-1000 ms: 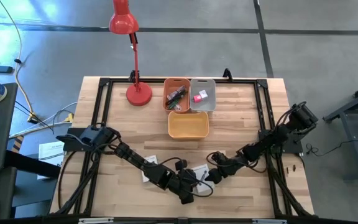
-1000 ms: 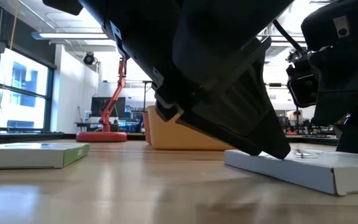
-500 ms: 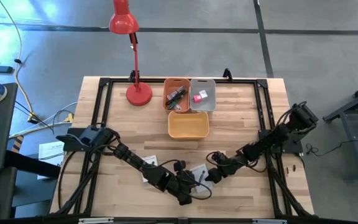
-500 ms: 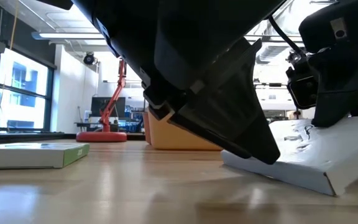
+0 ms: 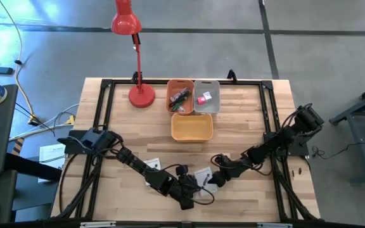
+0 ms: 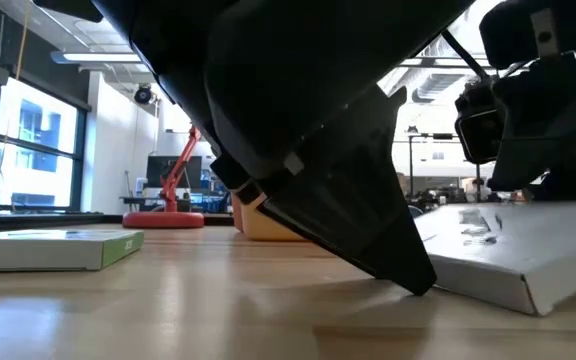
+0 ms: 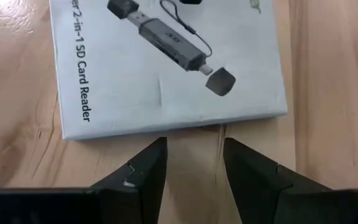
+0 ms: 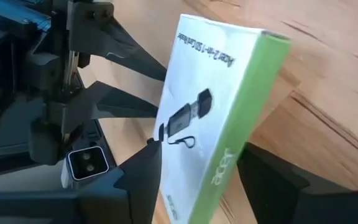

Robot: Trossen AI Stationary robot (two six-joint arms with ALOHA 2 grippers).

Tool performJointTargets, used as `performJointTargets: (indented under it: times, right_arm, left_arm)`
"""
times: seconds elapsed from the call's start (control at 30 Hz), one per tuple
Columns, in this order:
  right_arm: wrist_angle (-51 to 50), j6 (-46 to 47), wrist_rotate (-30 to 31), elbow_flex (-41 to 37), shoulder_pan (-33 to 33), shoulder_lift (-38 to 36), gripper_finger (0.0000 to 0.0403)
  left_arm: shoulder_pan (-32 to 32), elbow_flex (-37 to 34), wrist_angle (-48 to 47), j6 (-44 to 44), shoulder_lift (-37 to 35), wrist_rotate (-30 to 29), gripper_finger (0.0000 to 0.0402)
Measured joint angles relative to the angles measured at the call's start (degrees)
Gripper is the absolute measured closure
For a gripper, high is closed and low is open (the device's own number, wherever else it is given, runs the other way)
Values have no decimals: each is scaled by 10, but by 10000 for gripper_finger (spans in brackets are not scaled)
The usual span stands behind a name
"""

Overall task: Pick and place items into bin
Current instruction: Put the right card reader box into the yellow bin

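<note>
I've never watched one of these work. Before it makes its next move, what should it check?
1. Right tool has the white box between its fingers: ok; the box is tilted.
2. Grip firm enough to carry the box: cannot tell.
3. Left tool clear of the box: not ok; it is open and close beside the box.
4. Orange bin has room: ok; it looks empty.
5. Way to the orange bin free: ok; only bare wood seems to lie between.
6. Second box left undisturbed: ok; it lies flat on the table.
</note>
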Motion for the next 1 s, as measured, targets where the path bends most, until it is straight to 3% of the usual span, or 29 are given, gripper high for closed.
performJointTargets:
  times: [0.57,1.0]
  right_arm:
    - [16,-23,13,0,0,0,300]
    - [28,-24,9,0,0,0,319]
  left_arm:
    - [0,0,8,0,0,-12,252]
    - [11,0,24,5,0,-12,252]
